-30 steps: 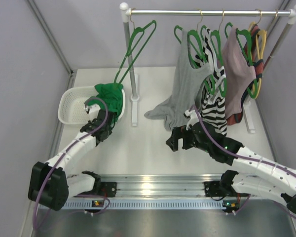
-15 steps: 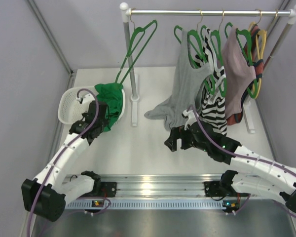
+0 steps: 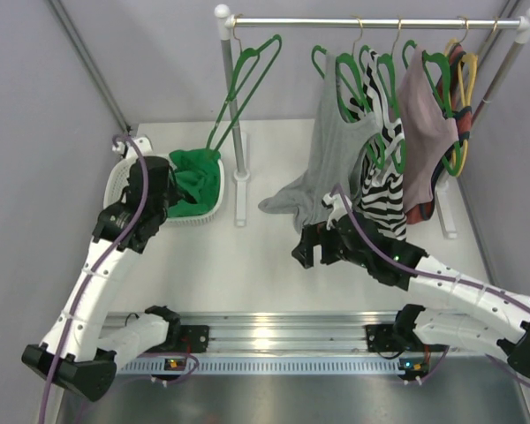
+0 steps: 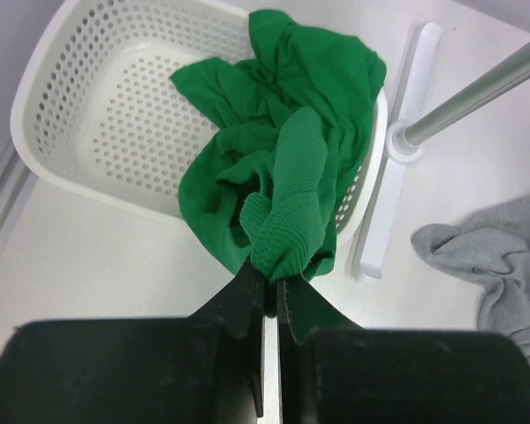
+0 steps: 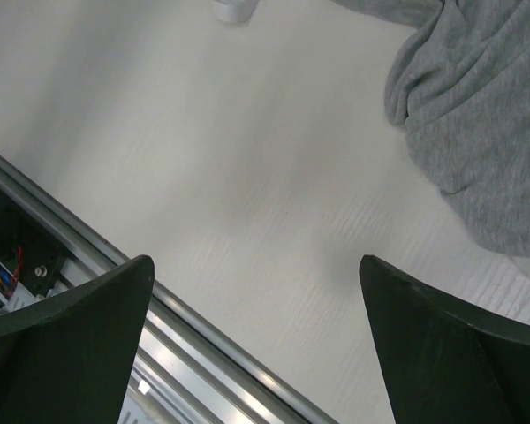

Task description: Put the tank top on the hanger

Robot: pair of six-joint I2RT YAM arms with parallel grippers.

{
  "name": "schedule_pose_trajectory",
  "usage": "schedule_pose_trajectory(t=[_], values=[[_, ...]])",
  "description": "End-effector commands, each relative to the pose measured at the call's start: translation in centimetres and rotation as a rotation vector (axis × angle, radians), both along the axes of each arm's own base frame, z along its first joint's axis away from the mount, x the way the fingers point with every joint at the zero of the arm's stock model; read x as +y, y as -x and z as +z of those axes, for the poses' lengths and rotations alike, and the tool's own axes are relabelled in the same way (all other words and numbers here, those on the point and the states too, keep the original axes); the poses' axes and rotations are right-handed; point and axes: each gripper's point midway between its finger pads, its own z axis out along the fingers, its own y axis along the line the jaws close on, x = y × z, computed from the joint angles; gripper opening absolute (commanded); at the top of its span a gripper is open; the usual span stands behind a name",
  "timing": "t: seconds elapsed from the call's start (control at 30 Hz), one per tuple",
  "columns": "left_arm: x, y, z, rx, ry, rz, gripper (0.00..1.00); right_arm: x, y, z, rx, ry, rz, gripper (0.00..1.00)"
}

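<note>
The bright green tank top (image 3: 197, 181) lies crumpled over the right half of a white basket (image 3: 121, 179), spilling over its rim. My left gripper (image 4: 269, 281) is shut on a ribbed fold of the tank top (image 4: 291, 150) and holds it above the basket's near rim (image 4: 49, 163). In the top view the left gripper (image 3: 165, 184) sits over the basket. An empty green hanger (image 3: 244, 81) hangs tilted on the rail next to the left post. My right gripper (image 5: 256, 261) is open and empty low over the table; in the top view the right gripper (image 3: 306, 250) is below the grey garment.
The rack's left post (image 3: 234, 115) and its foot (image 4: 397, 150) stand right of the basket. A grey tank top (image 3: 325, 163), a striped top (image 3: 384, 190), a mauve garment (image 3: 424, 124) and a yellow hanger (image 3: 469, 75) hang at the right. A metal rail (image 3: 274, 329) runs along the near edge.
My left arm has risen and swung back and left, from the basket's front right rim to over the basket, holding the green fabric. The right gripper has barely shifted.
</note>
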Motion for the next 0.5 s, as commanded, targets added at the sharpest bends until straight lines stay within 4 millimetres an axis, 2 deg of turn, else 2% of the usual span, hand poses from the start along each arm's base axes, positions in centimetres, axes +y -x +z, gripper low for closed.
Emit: schedule_pose_trajectory(t=[0.0, 0.03, 0.07, 0.1, 0.13, 0.2, 0.23, 0.27, 0.3, 0.37, 0.4, 0.43, 0.47], values=[[0.4, 0.8, 4.3, -0.073, -0.013, -0.032, 0.0, 1.7, -1.4, 4.7, -0.097, -0.082, 0.01, 1.0], [0.4, 0.9, 6.1, -0.108, -0.006, -0.038, 0.0, 1.9, -1.6, 4.9, -0.103, -0.083, 0.009, 1.0], [0.4, 1.1, 6.6, -0.107, -0.017, -0.054, 0.0, 2.0, -1.8, 5.4, -0.114, -0.083, 0.008, 1.0], [0.4, 1.2, 7.1, -0.112, -0.021, -0.06, 0.0, 2.3, -2.2, 6.7, -0.142, -0.103, 0.004, 0.99], [0.3, 1.3, 8.7, -0.141, -0.017, -0.067, 0.0, 2.5, -2.5, 7.1, -0.152, -0.106, 0.002, 1.0], [0.2, 1.8, 9.7, -0.15, -0.021, -0.093, 0.0, 2.9, -3.1, 8.3, -0.188, -0.112, 0.003, 1.0], [0.2, 2.1, 11.0, -0.177, -0.014, -0.107, 0.0, 3.5, -3.6, 9.5, -0.208, -0.133, 0.005, 1.0], [0.1, 2.3, 11.6, -0.19, -0.011, -0.118, 0.0, 3.8, -3.8, 10.1, -0.224, -0.135, 0.012, 1.0], [-0.4, 2.7, 12.1, -0.194, -0.008, -0.161, 0.0, 4.3, -4.0, 11.4, -0.243, -0.157, 0.02, 1.0], [-0.9, 3.2, 14.0, -0.241, 0.001, -0.203, 0.0, 5.0, -4.6, 12.0, -0.258, -0.158, 0.028, 1.0], [-1.2, 3.5, 14.8, -0.257, 0.0, -0.236, 0.0, 5.5, -4.8, 13.2, -0.274, -0.174, 0.031, 1.0], [-1.4, 3.9, 16.6, -0.303, 0.006, -0.253, 0.0, 5.8, -5.2, 13.2, -0.273, -0.164, 0.029, 1.0], [-1.4, 4.0, 17.5, -0.321, 0.003, -0.262, 0.0, 5.9, -5.5, 13.6, -0.282, -0.166, 0.029, 1.0]])
